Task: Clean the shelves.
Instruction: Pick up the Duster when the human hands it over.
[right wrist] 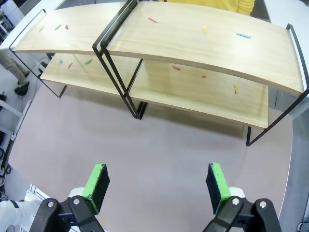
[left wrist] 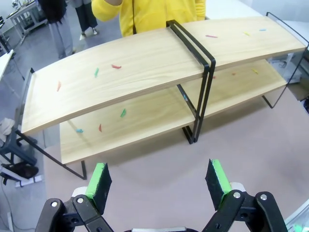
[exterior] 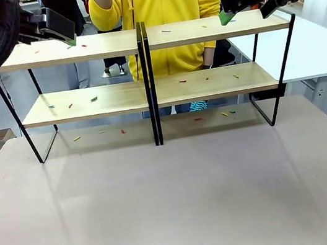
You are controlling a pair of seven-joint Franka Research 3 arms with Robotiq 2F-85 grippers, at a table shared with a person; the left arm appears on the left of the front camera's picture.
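The table (exterior: 177, 202) has a pale brownish top. It carries the shelves (exterior: 119, 44), two racks that stand side by side at 12 o'clock, with their black frames just beside each other in the middle. On the upper and the lower boards lie small coloured scraps (exterior: 166, 31), red, green, yellow and blue, scattered apart. A few loose bits (exterior: 123, 131) lie on the table itself under the lower boards, from 11 to 1 o'clock.
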